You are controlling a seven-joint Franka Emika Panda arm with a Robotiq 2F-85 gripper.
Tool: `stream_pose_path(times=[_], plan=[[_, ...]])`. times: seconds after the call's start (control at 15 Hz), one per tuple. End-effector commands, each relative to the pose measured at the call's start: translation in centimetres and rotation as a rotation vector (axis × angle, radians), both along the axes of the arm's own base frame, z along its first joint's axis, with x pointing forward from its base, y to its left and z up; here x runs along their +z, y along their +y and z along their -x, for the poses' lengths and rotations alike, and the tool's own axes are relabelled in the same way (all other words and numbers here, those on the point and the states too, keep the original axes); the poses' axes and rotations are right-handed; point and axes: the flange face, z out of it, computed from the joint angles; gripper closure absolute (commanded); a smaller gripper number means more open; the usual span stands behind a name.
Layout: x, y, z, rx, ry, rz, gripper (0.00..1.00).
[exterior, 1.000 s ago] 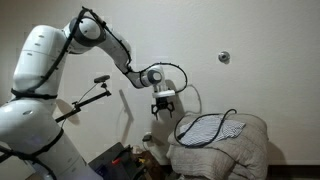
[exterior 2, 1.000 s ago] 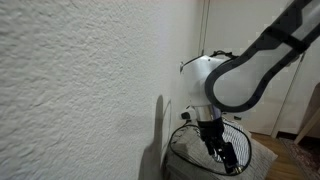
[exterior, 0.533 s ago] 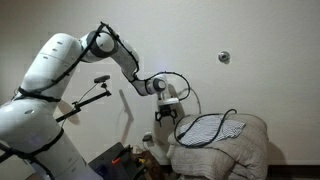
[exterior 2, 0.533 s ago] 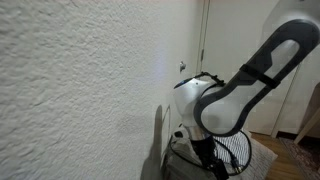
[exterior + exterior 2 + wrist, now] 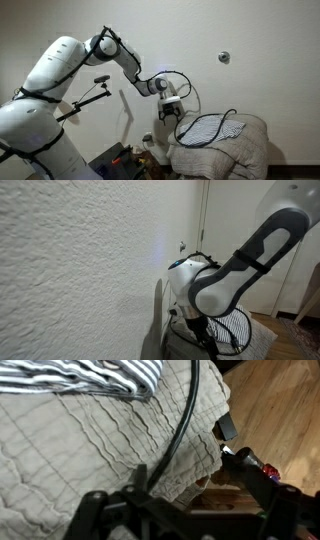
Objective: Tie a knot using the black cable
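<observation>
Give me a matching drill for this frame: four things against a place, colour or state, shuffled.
Things:
1. black cable
2. striped cloth
3. quilted cover
4. round fitting

Descriptions:
A. fixed on the wall
B. pale and ribbed
C. thin, curving across the cover
D. white with dark stripes

Pairs: 1-C, 2-D, 3-B, 4-A

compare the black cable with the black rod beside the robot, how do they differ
The black cable bends in a loose curve and lies on the quilted cover. The black rod in an exterior view is straight and slants upward in the air. The rod ends in a small camera, and the cable shows none. Both are thin and black.
</observation>
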Motion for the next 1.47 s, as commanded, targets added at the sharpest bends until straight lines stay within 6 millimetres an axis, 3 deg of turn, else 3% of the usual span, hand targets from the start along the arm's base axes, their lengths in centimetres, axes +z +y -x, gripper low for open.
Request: stream_pose_path(times=[0.0,0.53,0.6,0.67,1.27,1.4], plan=[[-0.6,0.2,-1.1,-0.021,-0.009,0.041,0.0],[-2.8,-0.5,-1.6,-0.028,0.015,0.027,0.0],[-2.9,-0.3,-1.7,-0.031,0.015,0.032,0.25],[-2.9,-0.2,-1.8,-0.028,0.016,0.032,0.26],[-0.8,0.7,-2.7,-0.011,0.011,0.053,0.95],[0.1,0.9,-2.5,-0.012,-0.006,0.059,1.0]])
